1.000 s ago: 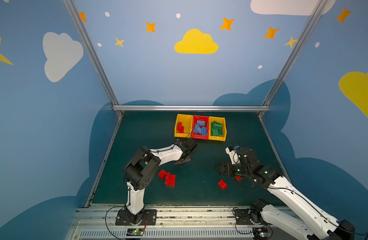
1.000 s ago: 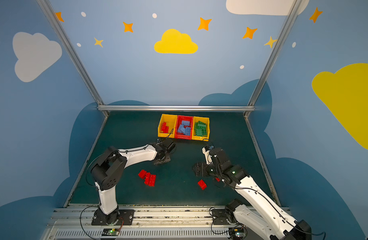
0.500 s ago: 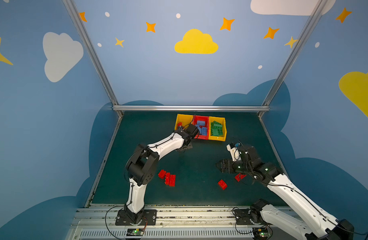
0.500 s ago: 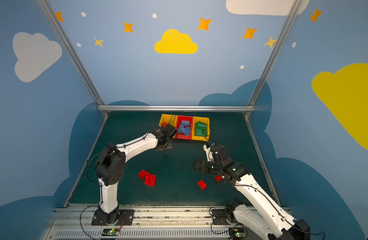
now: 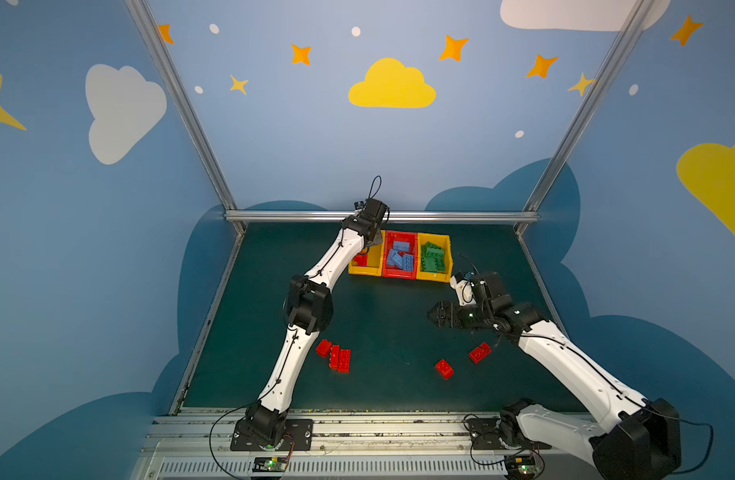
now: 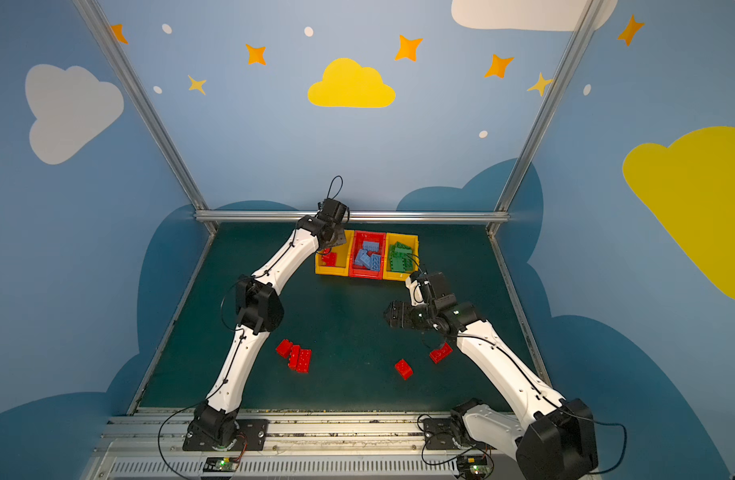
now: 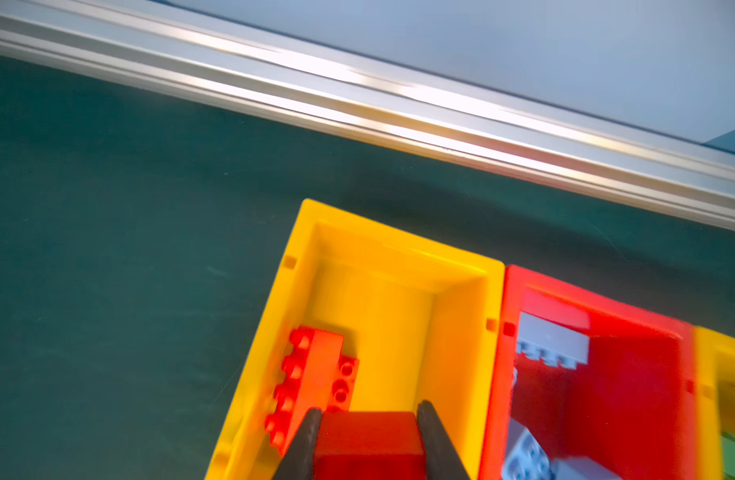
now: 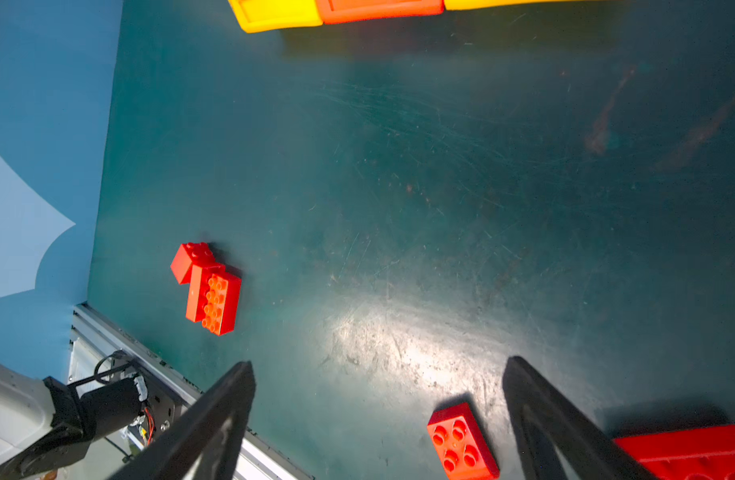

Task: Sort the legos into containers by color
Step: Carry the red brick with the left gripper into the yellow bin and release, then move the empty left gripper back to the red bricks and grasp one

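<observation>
My left gripper [image 7: 367, 413] is shut on a red lego [image 7: 367, 442] and hangs over the left yellow container [image 7: 394, 241], where other red legos [image 7: 315, 374] lie. In both top views its wrist hides the fingers [image 5: 370, 243] [image 6: 332, 239]. The red middle container [image 5: 399, 272] holds blue legos [image 5: 399, 257], and the right yellow one [image 5: 434, 277] holds green legos [image 5: 434, 257]. My right gripper [image 8: 378, 363] [image 5: 433, 316] stands open above the mat with nothing between its fingers. Loose red legos lie on the mat: a cluster [image 5: 335, 355] and two single bricks [image 5: 443, 368] [image 5: 480, 352].
A metal rail [image 5: 382, 216] runs along the back edge just behind the containers. The enclosure's blue walls close in both sides. Bare green mat [image 5: 382, 316] lies between the two arms. The arm bases stand on the front rail [image 5: 357, 432].
My left arm has stretched from the middle of the mat back over the left yellow container, carrying the red lego. The right gripper has shifted slightly and stays open.
</observation>
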{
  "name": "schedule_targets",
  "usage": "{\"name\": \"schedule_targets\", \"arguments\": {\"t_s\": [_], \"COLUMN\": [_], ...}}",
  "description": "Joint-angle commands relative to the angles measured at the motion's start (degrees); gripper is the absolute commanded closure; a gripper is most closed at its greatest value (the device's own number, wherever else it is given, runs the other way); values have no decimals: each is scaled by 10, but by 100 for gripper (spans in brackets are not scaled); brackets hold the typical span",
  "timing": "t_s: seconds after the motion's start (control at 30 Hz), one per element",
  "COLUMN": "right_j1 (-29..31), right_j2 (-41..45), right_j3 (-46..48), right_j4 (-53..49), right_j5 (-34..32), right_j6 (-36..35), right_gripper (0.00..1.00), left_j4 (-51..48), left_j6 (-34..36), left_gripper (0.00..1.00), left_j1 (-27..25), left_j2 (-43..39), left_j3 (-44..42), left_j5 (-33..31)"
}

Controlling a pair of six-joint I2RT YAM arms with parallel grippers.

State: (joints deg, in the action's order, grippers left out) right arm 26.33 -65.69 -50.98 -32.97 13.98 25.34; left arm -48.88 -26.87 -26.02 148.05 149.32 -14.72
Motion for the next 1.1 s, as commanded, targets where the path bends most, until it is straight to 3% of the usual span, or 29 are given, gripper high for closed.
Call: {"name": "schedule_targets", "arguments": {"t_s": [0.0, 0.07, 0.17, 0.33, 0.43, 0.7, 1.07], "right_j1": [-7, -9, -10, -10, -10, 3, 62], "right_j2": [-12, -19, -24, -21, -13, 39, 90], "right_j3": [-29, -34, -39, -33, -31, 3, 47], "right_j4": [-2, -1, -3, 4, 3, 0, -2], "right_j5": [0, 4, 9, 31, 49, 33, -2], "right_j6": [-10, -13, -13, -18, -17, -6, 20], "right_gripper": [9, 9, 9, 9, 9, 9, 9], "left_j4": [-8, 5, 8, -15, -25, 134, 144], "left_j6": [25, 26, 29, 30, 19, -23, -126], "left_gripper": [61, 42, 30, 29, 29, 26, 23], "left_j1": [1, 5, 6, 6, 3, -13, -42], "left_j2": [25, 27, 18, -35, -97, -400, -706], "left_j3": [33, 34, 31, -4, -73, -531, -943], "left_j5": [19, 32, 44, 82, 78, 64, -9]}}
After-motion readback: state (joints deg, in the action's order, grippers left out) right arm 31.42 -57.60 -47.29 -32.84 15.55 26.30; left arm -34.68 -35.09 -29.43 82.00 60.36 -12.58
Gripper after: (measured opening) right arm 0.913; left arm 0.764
